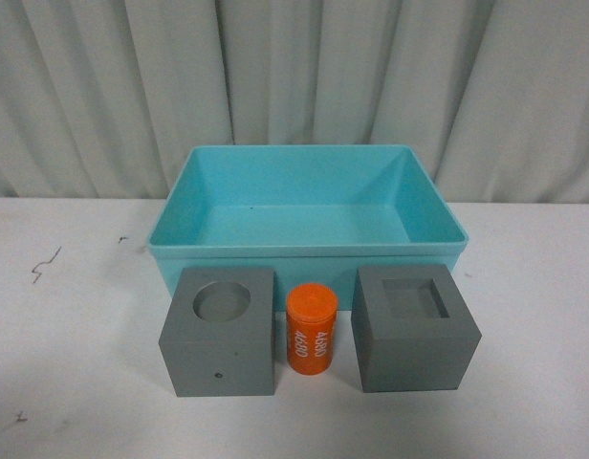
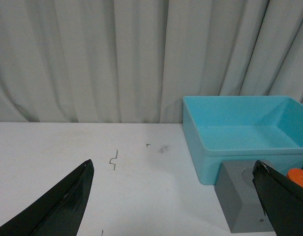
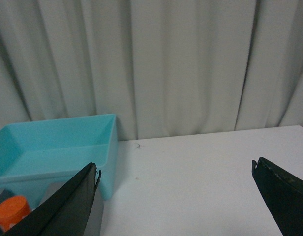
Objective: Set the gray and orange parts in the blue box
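The blue box (image 1: 304,251) stands empty at the middle of the white table. In front of it, in a row, sit a gray cube with a round recess (image 1: 220,333), an orange cylinder printed "4680" (image 1: 310,331) and a gray cube with a square recess (image 1: 414,328). Neither arm shows in the front view. My left gripper (image 2: 173,169) is open over bare table, with the round-recess cube (image 2: 240,204) and the blue box (image 2: 240,129) beside one finger. My right gripper (image 3: 175,169) is open over bare table, with the box (image 3: 53,150) and the orange cylinder (image 3: 11,210) off to one side.
A pleated white curtain (image 1: 294,86) hangs behind the table. Small dark marks (image 1: 44,265) dot the tabletop left of the box. Bare white table lies on both sides of the row of parts.
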### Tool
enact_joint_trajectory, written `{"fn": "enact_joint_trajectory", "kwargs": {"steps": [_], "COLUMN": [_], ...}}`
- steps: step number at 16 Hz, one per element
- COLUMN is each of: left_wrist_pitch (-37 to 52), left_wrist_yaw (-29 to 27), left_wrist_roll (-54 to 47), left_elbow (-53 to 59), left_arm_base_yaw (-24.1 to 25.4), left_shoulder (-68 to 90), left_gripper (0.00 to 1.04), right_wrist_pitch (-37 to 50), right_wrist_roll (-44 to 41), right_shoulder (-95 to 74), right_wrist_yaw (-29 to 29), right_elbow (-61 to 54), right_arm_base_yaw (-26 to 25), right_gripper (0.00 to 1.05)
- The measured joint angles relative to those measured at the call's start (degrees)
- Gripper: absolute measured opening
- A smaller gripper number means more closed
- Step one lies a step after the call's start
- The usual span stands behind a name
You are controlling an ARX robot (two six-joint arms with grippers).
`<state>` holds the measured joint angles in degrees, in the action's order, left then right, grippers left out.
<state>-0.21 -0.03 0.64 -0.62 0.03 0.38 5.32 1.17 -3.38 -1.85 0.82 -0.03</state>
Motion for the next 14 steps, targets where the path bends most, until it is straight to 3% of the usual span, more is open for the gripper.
{"fn": "enact_joint_trajectory", "kwargs": {"steps": [3,4,7,9,14], "left_wrist_pitch": [0.0,0.0,0.0,0.0,0.0], "left_wrist_yaw": [0.0,0.04,0.02,0.02,0.02], "left_wrist_roll": [0.0,0.0,0.0,0.0,0.0], "left_elbow": [0.0,0.0,0.0,0.0,0.0], "left_arm_base_yaw": [0.0,0.0,0.0,0.0,0.0], "left_shoulder": [0.0,0.0,0.0,0.0,0.0], "left_gripper": [0.98,0.98,0.98,0.98,0.98], "right_wrist_pitch": [23.04,26.08,20.17,15.93,4.72], "right_wrist_roll": [3.72,5.84,13.0,14.38,16.24], "right_shoulder": [-31.63,-40.37,-67.12,-80.81,-97.81], "right_wrist_yaw": [0.09,1.2,3.85,5.2,10.93], "right_elbow": [12.98,18.49,34.16,41.48,47.08], "right_arm_base_yaw": [0.81,0.83,1.31,4.68,10.67], "right_gripper": [0.98,0.98,0.98,0.98,0.98]}}
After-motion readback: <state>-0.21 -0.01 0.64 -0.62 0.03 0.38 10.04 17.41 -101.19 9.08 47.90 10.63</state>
